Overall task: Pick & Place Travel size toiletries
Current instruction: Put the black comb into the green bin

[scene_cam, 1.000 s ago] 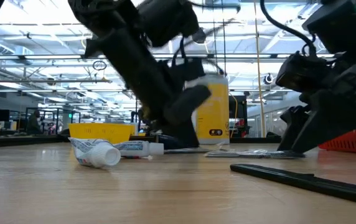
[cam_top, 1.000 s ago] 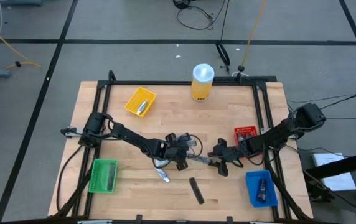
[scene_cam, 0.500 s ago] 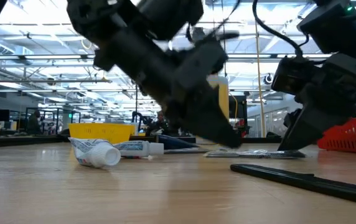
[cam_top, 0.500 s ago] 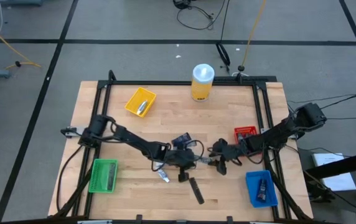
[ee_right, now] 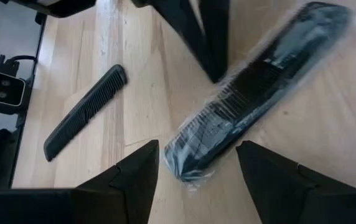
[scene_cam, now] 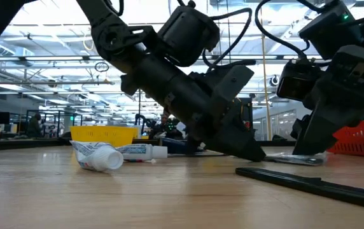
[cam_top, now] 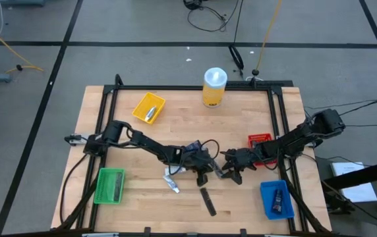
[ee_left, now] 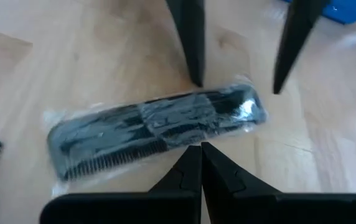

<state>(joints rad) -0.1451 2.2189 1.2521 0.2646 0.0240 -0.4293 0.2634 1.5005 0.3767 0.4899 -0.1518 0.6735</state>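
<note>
A black comb in a clear wrapper (ee_left: 159,124) lies flat on the table between my two grippers; it also shows in the right wrist view (ee_right: 246,106) and from above (cam_top: 218,172). My left gripper (ee_left: 200,152) is shut, its tips at the wrapper's long edge. My right gripper (ee_right: 196,174) stands open at one end of the wrapped comb; whether it touches the comb, I cannot tell. A bare black comb (cam_top: 207,201) and a white toothpaste tube (cam_top: 171,183) lie nearby on the wood. My left gripper's shut fingertips (ee_left: 196,155) meet the wrapped comb's long edge (ee_left: 184,142) about midway along it. They slant down from the table's left and end at the edge of the comb. The comb stays flat on the table.
Yellow bin (cam_top: 148,107) at far left, green bin (cam_top: 109,186) at near left, red bin (cam_top: 260,141) at right, blue bin (cam_top: 276,199) at near right. A tall yellow canister (cam_top: 214,87) stands at the far edge. A black frame (cam_top: 195,87) borders the table.
My left gripper has gone from above the toothpaste tube toward the table's right, sinking and tipping downward, and its shut tips now stand at the wrapped comb, close to my right gripper.
</note>
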